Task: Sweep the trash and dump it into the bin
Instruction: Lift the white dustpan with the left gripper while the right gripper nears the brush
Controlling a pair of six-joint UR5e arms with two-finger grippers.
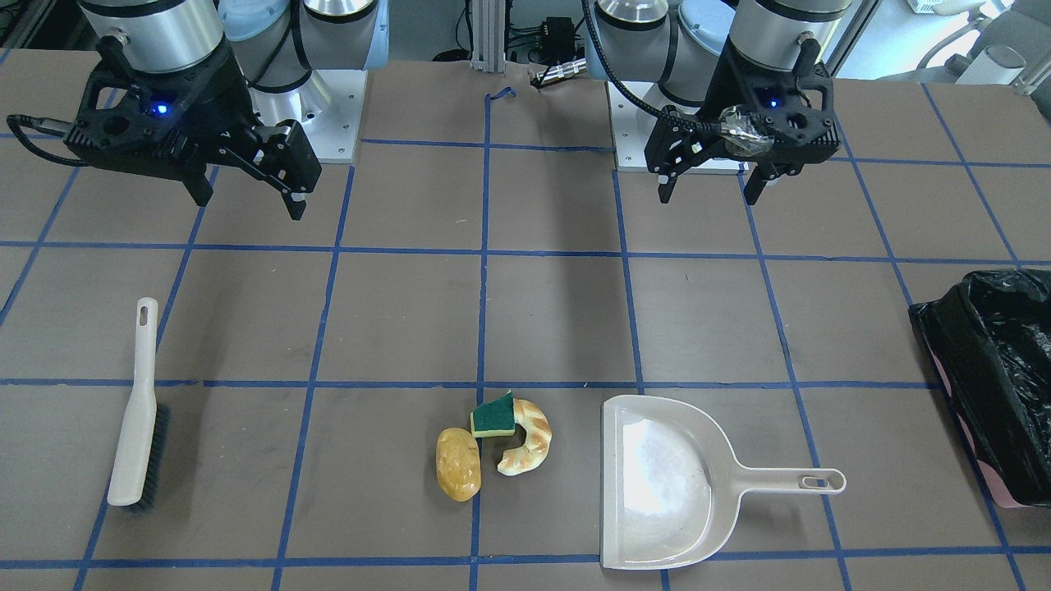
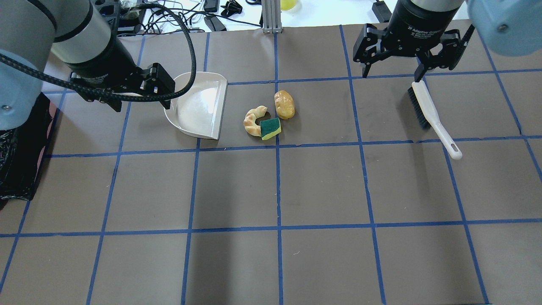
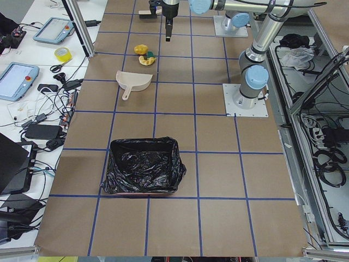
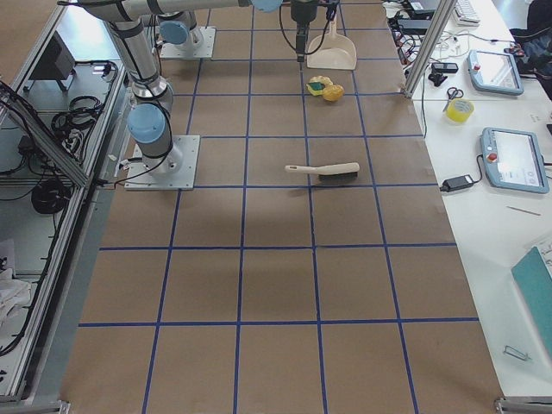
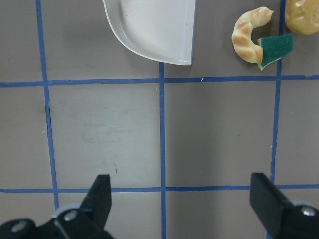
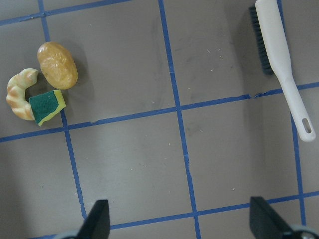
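The trash lies together mid-table: a golden bread roll (image 1: 457,464), a tan croissant piece (image 1: 525,439) and a green-and-yellow sponge wedge (image 1: 493,417). A beige dustpan (image 1: 665,480) lies beside them and a white brush (image 1: 135,410) on the other side. The bin (image 1: 998,377), lined with a black bag, stands at the table's end on my left. My left gripper (image 1: 709,193) hovers open and empty above the table, near the dustpan (image 2: 197,108). My right gripper (image 1: 249,201) hovers open and empty near the brush (image 2: 432,116).
Blue tape lines divide the brown table into squares. The arm bases (image 1: 328,107) are bolted at the robot's side of the table. A desk with tablets (image 3: 16,79) and cables runs along the far side.
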